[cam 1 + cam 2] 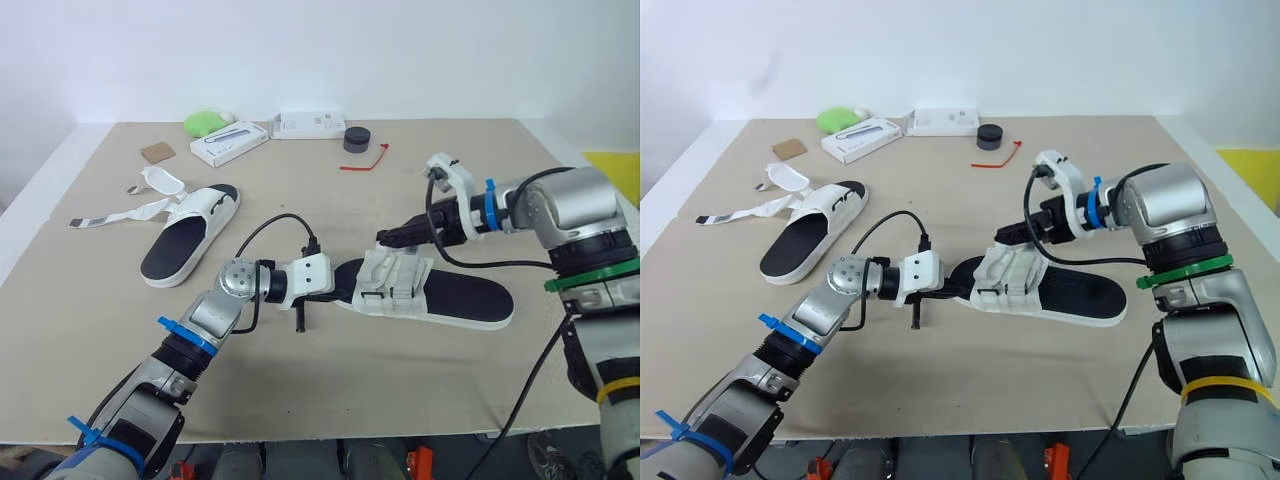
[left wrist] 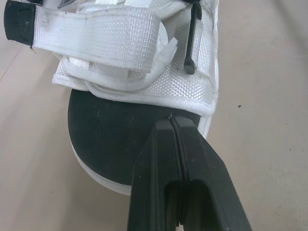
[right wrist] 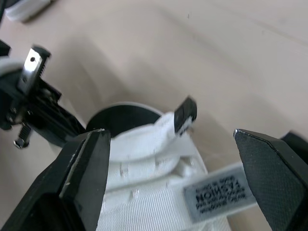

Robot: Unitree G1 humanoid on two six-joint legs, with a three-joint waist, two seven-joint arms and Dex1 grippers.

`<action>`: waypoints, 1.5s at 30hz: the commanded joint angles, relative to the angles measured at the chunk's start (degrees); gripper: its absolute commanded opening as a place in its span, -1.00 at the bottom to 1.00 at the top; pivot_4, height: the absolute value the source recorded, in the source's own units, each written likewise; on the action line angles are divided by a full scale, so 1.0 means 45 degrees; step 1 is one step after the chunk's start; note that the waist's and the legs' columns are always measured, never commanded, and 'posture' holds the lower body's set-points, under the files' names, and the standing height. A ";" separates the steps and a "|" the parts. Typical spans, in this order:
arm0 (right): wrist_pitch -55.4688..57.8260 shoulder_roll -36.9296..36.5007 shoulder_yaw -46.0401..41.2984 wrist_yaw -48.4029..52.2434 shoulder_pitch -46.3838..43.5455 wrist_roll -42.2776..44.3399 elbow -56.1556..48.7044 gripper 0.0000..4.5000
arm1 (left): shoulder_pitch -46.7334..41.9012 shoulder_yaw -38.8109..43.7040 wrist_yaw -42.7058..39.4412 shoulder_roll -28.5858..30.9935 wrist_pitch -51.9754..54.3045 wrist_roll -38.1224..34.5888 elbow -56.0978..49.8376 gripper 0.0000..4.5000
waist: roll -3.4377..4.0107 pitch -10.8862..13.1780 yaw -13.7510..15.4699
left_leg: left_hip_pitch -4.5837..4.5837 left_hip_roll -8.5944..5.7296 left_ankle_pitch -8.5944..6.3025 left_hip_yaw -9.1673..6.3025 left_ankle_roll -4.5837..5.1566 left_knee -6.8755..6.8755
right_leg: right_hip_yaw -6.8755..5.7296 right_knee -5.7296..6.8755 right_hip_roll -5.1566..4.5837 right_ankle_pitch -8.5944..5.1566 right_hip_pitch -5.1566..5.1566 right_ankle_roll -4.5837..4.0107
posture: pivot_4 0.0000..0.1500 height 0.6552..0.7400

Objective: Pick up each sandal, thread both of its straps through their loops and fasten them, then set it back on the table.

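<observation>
**Near sandal braced at the toe, right gripper poised over its straps**

The white webbing sandal with a black footbed lies flat on the beige counter. Its long axis runs from one gripper to the other. The toe points at the left gripper, whose jaws are closed on nothing, their tips touching the front of the footbed. The heel reaches past the right gripper, whose jaws stand wide apart, one on each side of the white strap band.

One strap's black end tab sticks up just ahead of the right jaws.

It looks light. The sole probably flexes, and the webbing is soft and floppy, so it would likely slide if pushed. The stiffer tab is the likeliest place to pinch a strap, and the sole rim the likeliest place to lift the sandal.

The second white sandal sits well beyond the left jaws, angled away from them, with its loose straps spread on the counter.
</observation>
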 commanded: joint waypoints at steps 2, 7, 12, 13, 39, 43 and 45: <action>-0.0379 0.0610 -0.0262 -0.0158 -0.0474 -0.0326 0.0582 0.96 | 0.0362 -0.0379 -0.0208 0.0312 0.0405 0.0571 0.0433 -1.00 | 0.0001 0.0000 -0.0003 | -0.0002 0.0000 0.0000 -0.0001 0.0000 0.0000 | 0.0000 0.0003 0.0000 0.0000 -0.0002 0.0000 | 1.00 1.00; -0.0809 0.1178 -0.0159 -0.0186 -0.0634 -0.0742 0.1291 0.85 | 0.0332 -0.0342 -0.0190 0.0328 0.0437 0.0581 0.0428 -1.00 | 0.0003 0.0000 -0.0003 | -0.0004 0.0000 0.0000 -0.0001 0.0000 -0.0003 | 0.0000 0.0006 0.0001 -0.0003 -0.0002 0.0003 | 1.00 1.00; -0.1346 0.1450 -0.0407 0.0069 -0.0781 -0.0858 0.1372 -0.14 | 0.0464 -0.0283 -0.0142 0.0422 0.0541 0.0566 0.0245 -1.00 | 0.0005 0.0000 -0.0021 | -0.0001 0.0000 0.0000 -0.0003 0.0000 -0.0003 | 0.0000 0.0015 0.0004 -0.0003 -0.0004 0.0002 | 1.00 1.00; -0.1357 0.1446 -0.0454 0.0134 -0.0803 -0.0836 0.1297 -0.34 | 0.0490 -0.0281 -0.0136 0.0439 0.0553 0.0567 0.0221 -1.00 | 0.0005 0.0000 -0.0021 | -0.0001 0.0000 0.0000 -0.0004 0.0000 -0.0003 | 0.0000 0.0015 0.0004 -0.0004 -0.0004 0.0002 | 1.00 1.00; -0.3814 -0.4033 -0.0768 0.3588 0.7612 0.2234 -1.2944 -0.97 | 0.0066 -0.0900 -0.0943 0.0816 0.0591 0.0986 0.0573 -1.00 | 0.0029 -0.0039 -0.0095 | 0.0021 0.0005 -0.0002 -0.0019 0.0002 -0.0021 | -0.0002 0.0021 0.0015 -0.0066 0.0011 -0.0056 | 1.00 1.00; -0.3744 -0.2948 0.0256 0.1632 0.8081 0.1069 -1.2297 -0.97 | 0.0103 -0.0928 -0.0956 0.0782 0.0598 0.0983 0.0539 -1.00 | 0.0019 -0.0061 -0.0178 | 0.0031 0.0006 0.0000 -0.0008 -0.0003 -0.0002 | 0.0002 0.0022 0.0012 -0.0055 0.0013 -0.0062 | 1.00 1.00; -0.3257 -0.2550 0.0307 0.1181 0.7818 0.0987 -1.1847 -0.81 | 0.0064 -0.0927 -0.0968 0.0759 0.0610 0.0970 0.0562 -1.00 | 0.0014 -0.0067 -0.0181 | 0.0044 0.0006 0.0009 -0.0008 -0.0007 -0.0001 | 0.0002 0.0022 0.0012 -0.0041 0.0020 -0.0067 | 1.00 1.00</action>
